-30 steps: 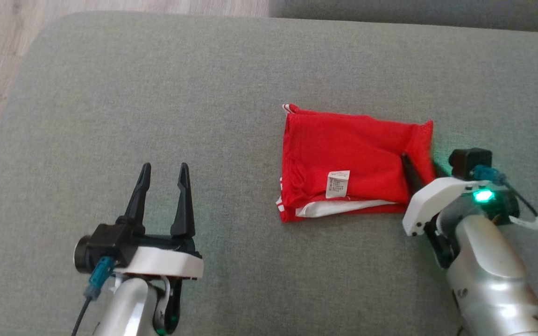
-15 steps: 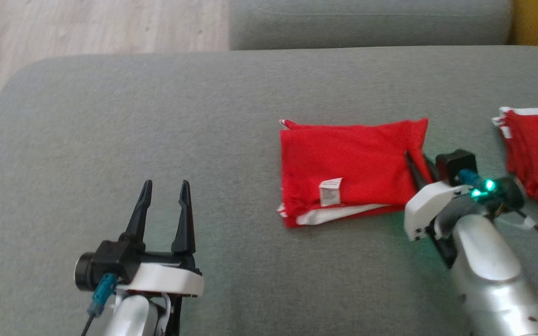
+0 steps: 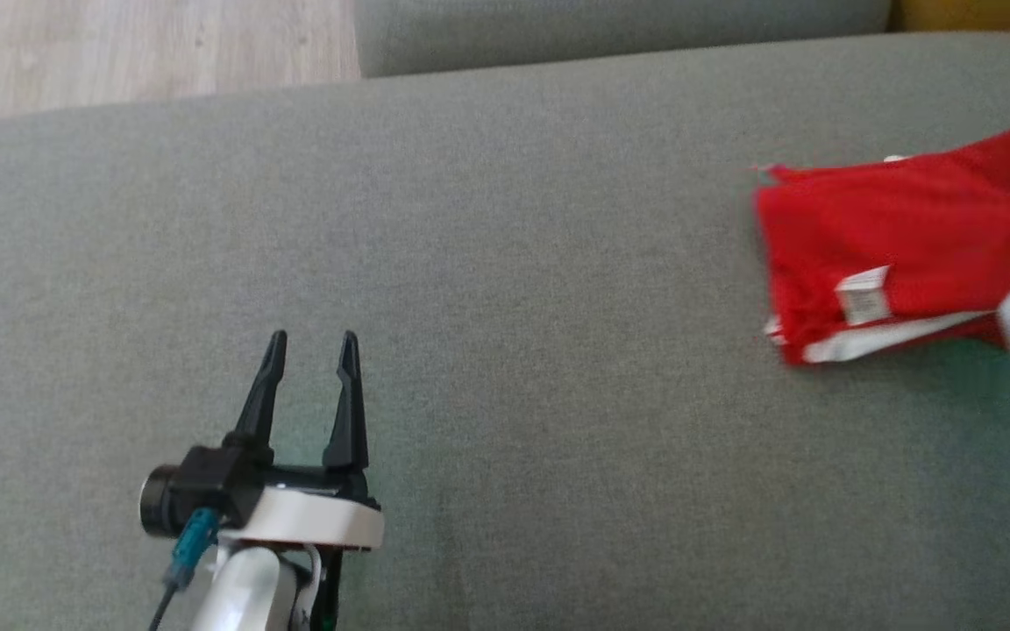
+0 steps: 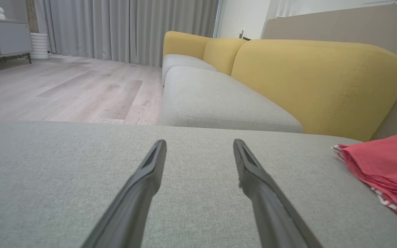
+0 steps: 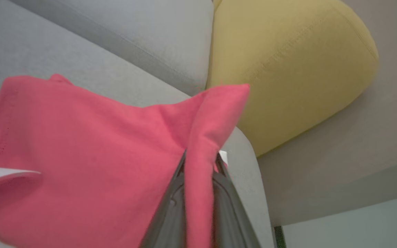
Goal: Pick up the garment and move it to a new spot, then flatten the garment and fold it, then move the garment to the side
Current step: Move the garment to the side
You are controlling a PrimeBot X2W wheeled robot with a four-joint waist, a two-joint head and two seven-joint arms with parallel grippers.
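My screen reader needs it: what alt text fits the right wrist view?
The right tool is shut on a fold of the red garment; a grey sofa cushion and a yellow backrest lie behind.

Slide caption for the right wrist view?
Right gripper pinches an edge of the red garment; grey cushion beneath, yellow backrest behind.

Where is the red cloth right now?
In the head view the red garment is at the far right of the grey cushion, one edge pinched in the right gripper, far from the left gripper.
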